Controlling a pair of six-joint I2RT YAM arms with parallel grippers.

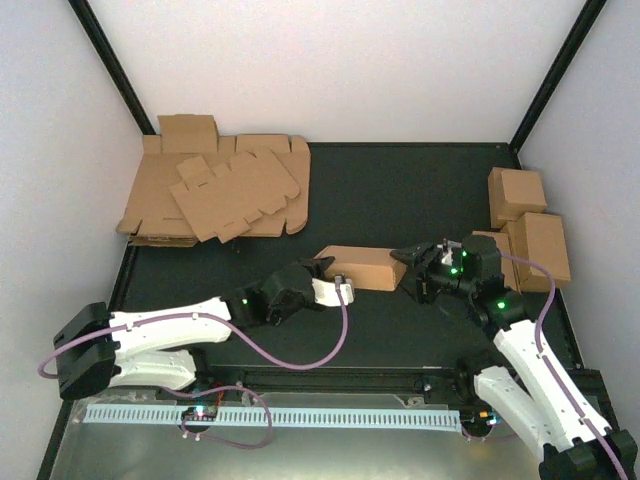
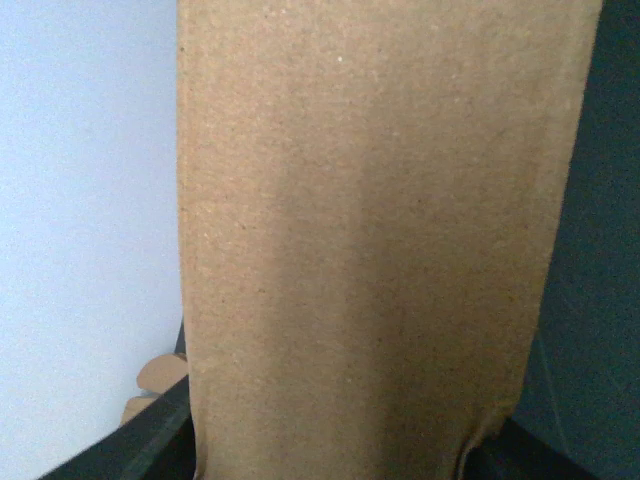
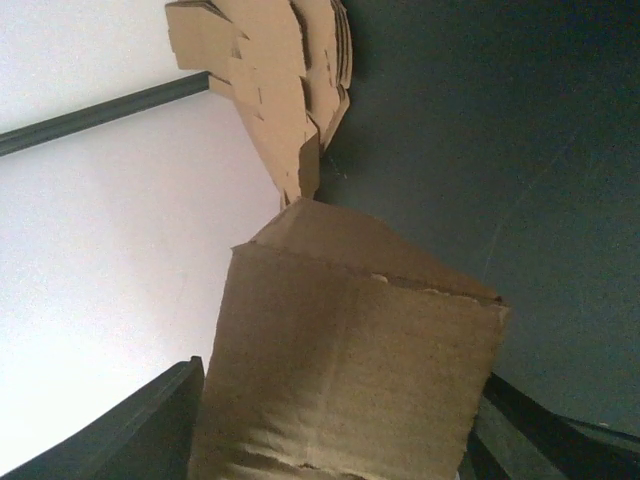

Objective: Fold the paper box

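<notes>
The paper box [image 1: 357, 266] is a brown oblong held in the air above the middle of the dark table [image 1: 400, 190]. My left gripper [image 1: 322, 266] is around its left end. In the left wrist view the paper box [image 2: 370, 230] fills the frame, with dark fingers [image 2: 150, 440] just showing at the bottom corners. My right gripper [image 1: 408, 262] is at the right end. There the paper box [image 3: 350, 370] spans the whole gap between the two fingers [image 3: 160, 425], touching both. Its end panel is creased near the bottom.
A thick heap of flat cardboard blanks [image 1: 215, 190] lies at the back left and also shows as the heap [image 3: 280, 70] in the right wrist view. Several folded boxes [image 1: 525, 215] stand by the right wall. White walls close in the table on three sides.
</notes>
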